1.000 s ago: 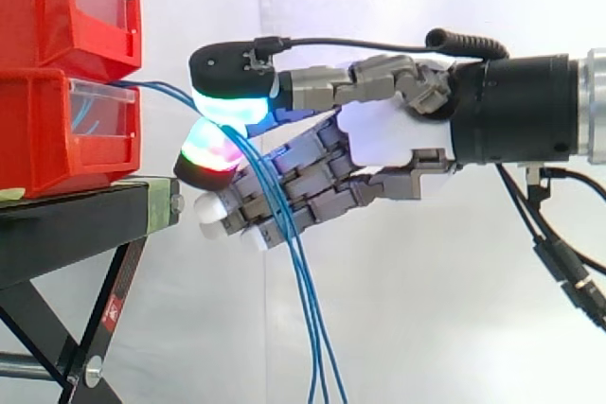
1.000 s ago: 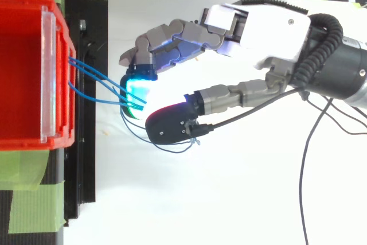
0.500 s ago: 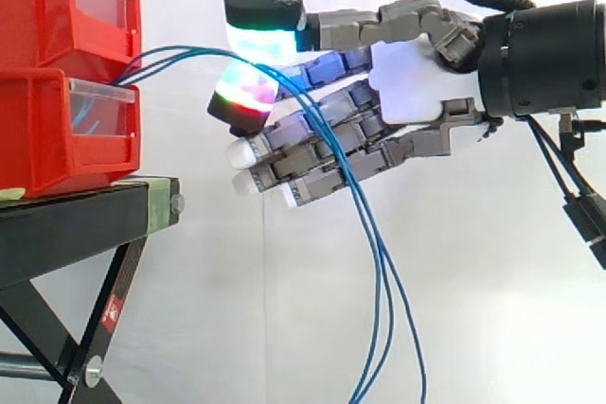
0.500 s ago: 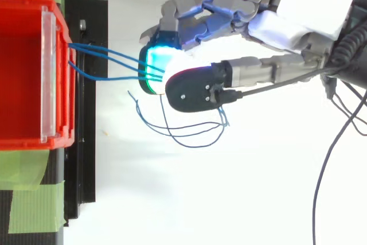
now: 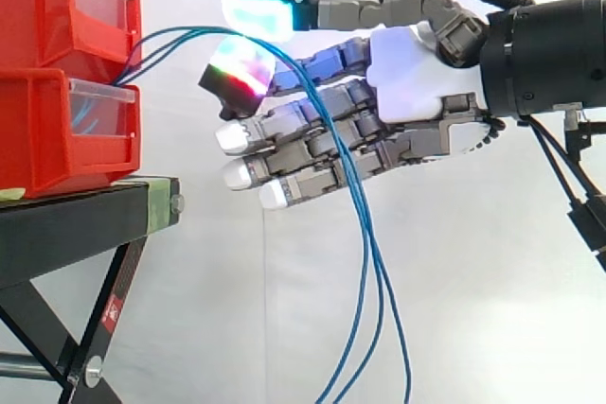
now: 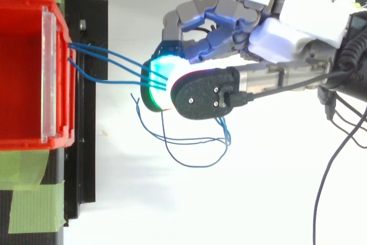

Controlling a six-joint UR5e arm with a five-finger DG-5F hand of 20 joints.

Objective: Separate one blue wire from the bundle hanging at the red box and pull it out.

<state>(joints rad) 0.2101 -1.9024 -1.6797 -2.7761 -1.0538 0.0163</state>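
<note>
Three blue wires (image 5: 365,234) come out of the lower red box (image 5: 47,130), arch up to the right and pass between the hand's thumb and a glowing fingertip (image 5: 237,78). Beyond the hand they hang down in long loops. From above, the wires (image 6: 109,64) run nearly straight from the box's front (image 6: 57,73) to the hand (image 6: 298,21), and their loose ends curl below it. The hand (image 5: 417,63) hovers right of the box and higher than the stand, pinching the wires, with its other fingers stretched toward the box.
A second red bin (image 5: 57,7) sits stacked on the lower one. Both rest on a black stand (image 5: 76,224) with green tape (image 6: 28,164) at its edge. A white curtain hangs behind, and open space lies under the hand.
The hand has risen and drawn to the right, away from the box, carrying the wires. They now arch higher from the box, and their hanging loops have swung right.
</note>
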